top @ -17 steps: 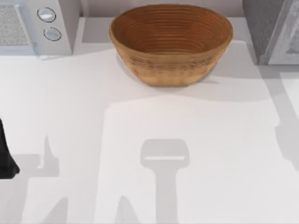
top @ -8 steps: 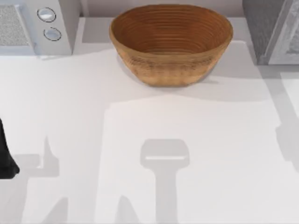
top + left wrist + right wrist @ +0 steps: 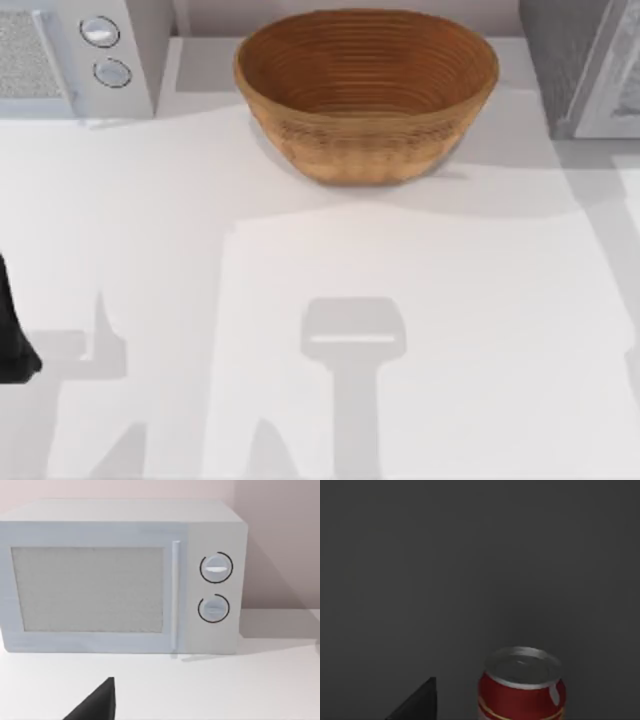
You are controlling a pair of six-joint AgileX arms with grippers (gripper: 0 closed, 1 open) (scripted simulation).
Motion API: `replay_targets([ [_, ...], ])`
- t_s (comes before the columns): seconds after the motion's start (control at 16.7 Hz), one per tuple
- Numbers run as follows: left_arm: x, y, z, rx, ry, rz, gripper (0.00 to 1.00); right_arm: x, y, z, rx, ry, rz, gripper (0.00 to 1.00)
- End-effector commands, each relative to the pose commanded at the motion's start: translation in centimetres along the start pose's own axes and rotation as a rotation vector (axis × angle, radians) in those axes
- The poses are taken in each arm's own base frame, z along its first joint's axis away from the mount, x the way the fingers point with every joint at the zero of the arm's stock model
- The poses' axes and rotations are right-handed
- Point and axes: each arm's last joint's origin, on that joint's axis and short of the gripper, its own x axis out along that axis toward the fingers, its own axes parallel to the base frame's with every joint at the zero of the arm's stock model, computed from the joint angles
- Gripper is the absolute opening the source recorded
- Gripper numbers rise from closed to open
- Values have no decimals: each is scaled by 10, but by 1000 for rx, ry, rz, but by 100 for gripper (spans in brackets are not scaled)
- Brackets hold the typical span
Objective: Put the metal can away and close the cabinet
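The metal can (image 3: 521,690), red-labelled with a silver lid, stands upright on its own against dark grey walls in the right wrist view. My right gripper (image 3: 465,717) is just short of it, apart from the can, and open; one dark fingertip (image 3: 422,702) shows off to the side. The cabinet (image 3: 575,65) is at the table's back right corner, with its pale door (image 3: 620,95) swung out. My left arm (image 3: 12,335) is parked at the table's left edge. The left gripper (image 3: 150,717) faces the microwave, and one fingertip (image 3: 102,702) shows.
A large wicker bowl (image 3: 365,90) stands at the back middle of the white table (image 3: 330,250). A white microwave (image 3: 80,55) with two dials fills the back left corner, and the left wrist view shows its front (image 3: 120,580).
The arm shadow on the table's right side has shrunk toward the right edge. The bowl, the microwave and the left arm have not moved.
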Motion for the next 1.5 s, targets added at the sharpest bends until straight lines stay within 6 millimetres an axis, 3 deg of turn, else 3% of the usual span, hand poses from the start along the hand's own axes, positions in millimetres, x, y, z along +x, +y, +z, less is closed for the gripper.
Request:
replay_targets([
  [0.12,0,0,0,0,0,0,100,-36,-4,-8,-7,-8,5,100],
  [0.3,0,0,0,0,0,0,100,-92,-9,-42,-14,-6,8,100],
  [0.48,0,0,0,0,0,0,100,-145,-12,-100,-17,10,9,100],
  [0.72,0,0,0,0,0,0,100,-198,-14,-199,-11,42,3,100],
  [0.96,0,0,0,0,0,0,100,-226,-14,-295,3,75,-8,100],
  [1.14,0,0,0,0,0,0,100,-234,-14,-347,15,90,-18,100],
  [1.32,0,0,0,0,0,0,100,-236,-14,-374,23,98,-26,100],
  [1.5,0,0,0,0,0,0,100,-236,-14,-379,25,100,-28,100],
])
